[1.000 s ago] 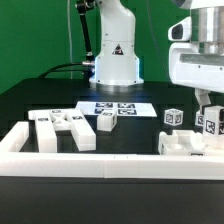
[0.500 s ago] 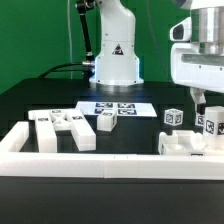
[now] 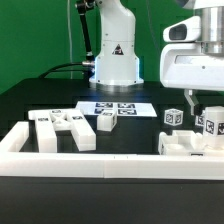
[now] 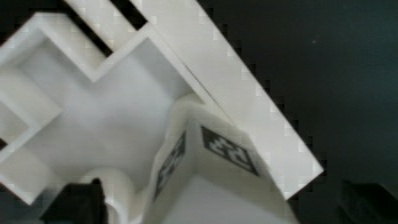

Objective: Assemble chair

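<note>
White border rail [image 3: 110,163] fronts chair parts [image 3: 62,128]; marker board [image 3: 118,108] behind.

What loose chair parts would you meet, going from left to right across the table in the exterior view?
Cluster of white bars → small tagged block → tagged cube → tagged part at the far right edge.

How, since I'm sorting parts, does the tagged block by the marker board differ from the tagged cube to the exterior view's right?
The block sits beside the marker board; the cube stands apart on the black table. The block looks wider and lower; the cube squarer. Both are white with tags.
</note>
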Motion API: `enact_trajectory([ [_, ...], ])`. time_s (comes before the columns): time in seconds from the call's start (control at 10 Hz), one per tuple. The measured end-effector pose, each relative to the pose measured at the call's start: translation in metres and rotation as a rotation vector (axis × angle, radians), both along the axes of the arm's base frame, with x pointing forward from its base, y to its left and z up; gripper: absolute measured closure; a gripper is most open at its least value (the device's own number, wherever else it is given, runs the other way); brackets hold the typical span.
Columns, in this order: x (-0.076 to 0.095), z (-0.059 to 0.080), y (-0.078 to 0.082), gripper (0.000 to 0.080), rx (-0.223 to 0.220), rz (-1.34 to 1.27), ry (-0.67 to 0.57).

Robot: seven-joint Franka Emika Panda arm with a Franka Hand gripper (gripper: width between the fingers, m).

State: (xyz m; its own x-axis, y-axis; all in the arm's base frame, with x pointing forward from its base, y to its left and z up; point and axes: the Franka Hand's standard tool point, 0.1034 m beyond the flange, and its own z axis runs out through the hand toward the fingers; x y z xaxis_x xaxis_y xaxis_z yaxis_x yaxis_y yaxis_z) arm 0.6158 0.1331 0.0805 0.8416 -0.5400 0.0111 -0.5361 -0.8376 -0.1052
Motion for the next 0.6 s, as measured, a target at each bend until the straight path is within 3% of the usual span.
enact_trajectory([
  [0.6,0.0006,0.0003,-0.0002,0.0151,-0.044,0.53,-0.042],
])
